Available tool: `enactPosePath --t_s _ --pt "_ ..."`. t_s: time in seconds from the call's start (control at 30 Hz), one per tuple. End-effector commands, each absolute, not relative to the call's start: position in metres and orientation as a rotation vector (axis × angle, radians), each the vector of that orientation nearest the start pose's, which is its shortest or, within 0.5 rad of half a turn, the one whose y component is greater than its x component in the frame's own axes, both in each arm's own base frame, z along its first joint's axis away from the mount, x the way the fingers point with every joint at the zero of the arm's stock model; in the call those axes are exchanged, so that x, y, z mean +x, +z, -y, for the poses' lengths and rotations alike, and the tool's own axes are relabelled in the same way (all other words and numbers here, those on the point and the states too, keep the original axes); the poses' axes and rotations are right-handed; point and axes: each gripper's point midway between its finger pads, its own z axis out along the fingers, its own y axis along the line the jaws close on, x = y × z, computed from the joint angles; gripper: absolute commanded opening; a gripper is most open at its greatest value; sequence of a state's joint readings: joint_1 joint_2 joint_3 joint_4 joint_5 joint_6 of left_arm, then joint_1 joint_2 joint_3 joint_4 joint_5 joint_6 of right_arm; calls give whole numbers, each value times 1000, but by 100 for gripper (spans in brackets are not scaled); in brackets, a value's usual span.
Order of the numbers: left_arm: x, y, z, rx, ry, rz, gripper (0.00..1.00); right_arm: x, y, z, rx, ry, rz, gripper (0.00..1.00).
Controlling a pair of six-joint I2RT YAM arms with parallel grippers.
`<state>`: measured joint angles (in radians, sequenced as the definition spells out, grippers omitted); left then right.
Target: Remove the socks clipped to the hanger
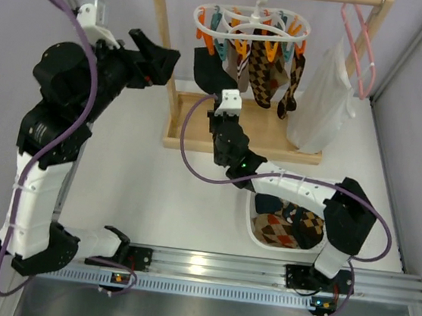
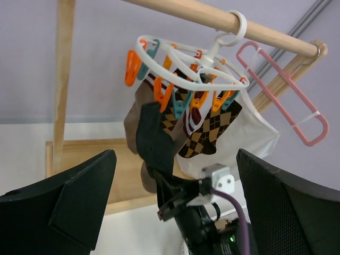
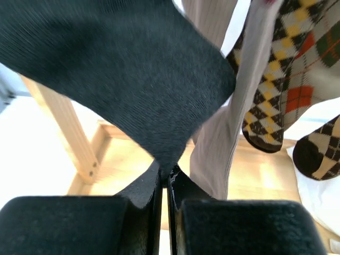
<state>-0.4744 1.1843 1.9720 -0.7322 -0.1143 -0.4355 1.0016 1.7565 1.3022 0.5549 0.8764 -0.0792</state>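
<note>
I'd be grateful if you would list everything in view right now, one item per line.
rack: one, wooden, at the far side of the table
clip hanger: one, white with orange and teal clips, hooked on the rack's rail
black sock: one, clipped to the clip hanger
tan socks: at least one, clipped beside the black sock
patterned socks: several, brown and orange diamonds, clipped to the clip hanger
pink hanger: one, at the rail's right end
garment: one, white, hanging at the rack's right
basket: one, white, by the right arm, holding more diamond-patterned socks
left end effector: open, empty, left of the rack
right end effector: shut on the black sock's lower end
</note>
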Motion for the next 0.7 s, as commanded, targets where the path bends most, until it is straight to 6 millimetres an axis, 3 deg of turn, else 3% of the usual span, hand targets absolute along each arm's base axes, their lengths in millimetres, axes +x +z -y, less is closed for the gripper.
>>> enactPosePath --t_s 0.0,0.13,0.23,0.37,0.67 --pt "290 560 165 24 -702 -1552 98 359 347 -355 -67 297 -1410 0" --pt "322 552 196 91 -744 -1597 98 341 340 -358 -117 404 -1433 0" --pt "335 548 207 92 -767 -1611 98 333 327 -356 -134 444 -1455 0" --pt "338 542 223 121 -834 -1631 98 327 314 -354 -148 452 -1485 0" --pt "348 531 224 128 -785 -1647 98 321 292 -356 -155 466 -1517 0"
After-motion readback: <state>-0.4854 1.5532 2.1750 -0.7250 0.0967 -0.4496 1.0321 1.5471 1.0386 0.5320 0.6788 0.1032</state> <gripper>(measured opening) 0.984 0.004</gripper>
